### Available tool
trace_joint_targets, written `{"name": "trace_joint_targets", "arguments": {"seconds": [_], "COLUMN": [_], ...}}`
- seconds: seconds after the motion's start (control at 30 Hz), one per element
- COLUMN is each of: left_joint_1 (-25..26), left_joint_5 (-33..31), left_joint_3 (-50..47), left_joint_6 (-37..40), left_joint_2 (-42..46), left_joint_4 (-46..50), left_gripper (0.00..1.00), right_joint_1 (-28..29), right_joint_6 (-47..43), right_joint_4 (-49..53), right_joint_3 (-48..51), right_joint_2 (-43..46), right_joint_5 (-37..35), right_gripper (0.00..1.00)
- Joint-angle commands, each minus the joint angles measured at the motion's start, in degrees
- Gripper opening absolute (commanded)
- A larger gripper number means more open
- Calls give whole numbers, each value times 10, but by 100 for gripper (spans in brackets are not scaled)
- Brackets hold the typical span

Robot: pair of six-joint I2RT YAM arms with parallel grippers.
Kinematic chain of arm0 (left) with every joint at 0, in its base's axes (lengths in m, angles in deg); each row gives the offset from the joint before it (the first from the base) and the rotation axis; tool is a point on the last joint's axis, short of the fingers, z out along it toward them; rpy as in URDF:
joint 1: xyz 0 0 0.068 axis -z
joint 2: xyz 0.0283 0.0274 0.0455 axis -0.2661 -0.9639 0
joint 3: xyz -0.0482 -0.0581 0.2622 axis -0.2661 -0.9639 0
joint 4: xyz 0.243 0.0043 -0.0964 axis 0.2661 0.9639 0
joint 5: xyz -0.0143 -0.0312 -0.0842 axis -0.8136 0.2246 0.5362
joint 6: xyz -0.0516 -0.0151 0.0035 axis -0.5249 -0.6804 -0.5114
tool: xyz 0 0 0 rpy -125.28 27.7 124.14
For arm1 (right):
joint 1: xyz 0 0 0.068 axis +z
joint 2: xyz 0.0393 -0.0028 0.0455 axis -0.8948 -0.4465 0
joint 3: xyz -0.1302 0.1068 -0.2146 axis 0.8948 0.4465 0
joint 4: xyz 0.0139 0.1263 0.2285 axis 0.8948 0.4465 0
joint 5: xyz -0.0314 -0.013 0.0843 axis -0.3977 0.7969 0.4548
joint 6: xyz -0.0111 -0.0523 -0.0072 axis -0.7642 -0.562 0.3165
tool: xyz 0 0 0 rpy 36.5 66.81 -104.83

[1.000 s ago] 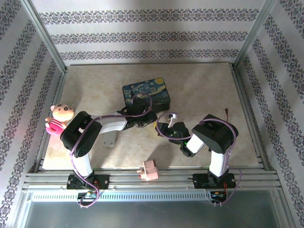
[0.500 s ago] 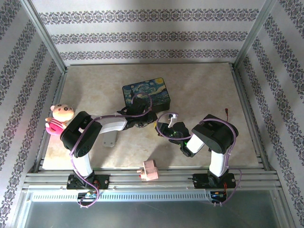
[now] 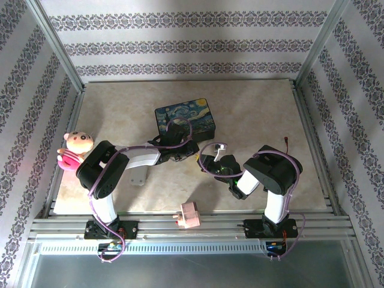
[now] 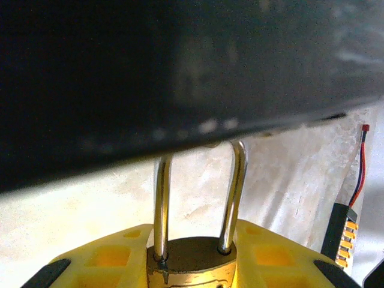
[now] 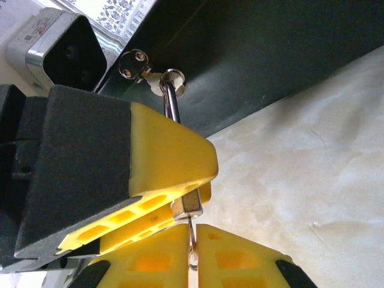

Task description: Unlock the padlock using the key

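Fingers of my left gripper [image 4: 193, 255] are clamped tight on the padlock [image 4: 192, 269]. Its body is small and brass gold. Both legs of its thin silver shackle [image 4: 236, 192] sit in the body and reach up to the dark blue tin [image 4: 180, 66]. My right gripper [image 5: 193, 255] is slightly open around the key [image 5: 192, 237], a thin grey sliver. The key's tip meets the padlock's underside, over the pale table [image 5: 312, 180].

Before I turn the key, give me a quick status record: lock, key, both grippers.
padlock: between left gripper fingers; both shackle legs seated; shackle hooked at latch of tin
key: between right gripper fingers, tip at padlock's underside, depth unclear
left gripper: closed on padlock
right gripper: slightly open around key
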Motion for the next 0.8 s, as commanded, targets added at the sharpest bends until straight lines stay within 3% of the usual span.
{"name": "trace_joint_targets", "arguments": {"seconds": [0.0,0.77], "left_joint_1": [3,3], "left_joint_5": [51,52], "left_joint_3": [0,2], "left_joint_6": [-40,-42], "left_joint_2": [-4,-5], "left_joint_4": [-29,-34], "left_gripper": [24,24], "right_joint_1": [-4,0], "right_joint_6": [5,12], "right_joint_4": [-27,-27], "right_joint_3": [-27,-19], "right_joint_2": [-9,-30], "right_joint_5": [13,9], "right_gripper": [11,18]}}
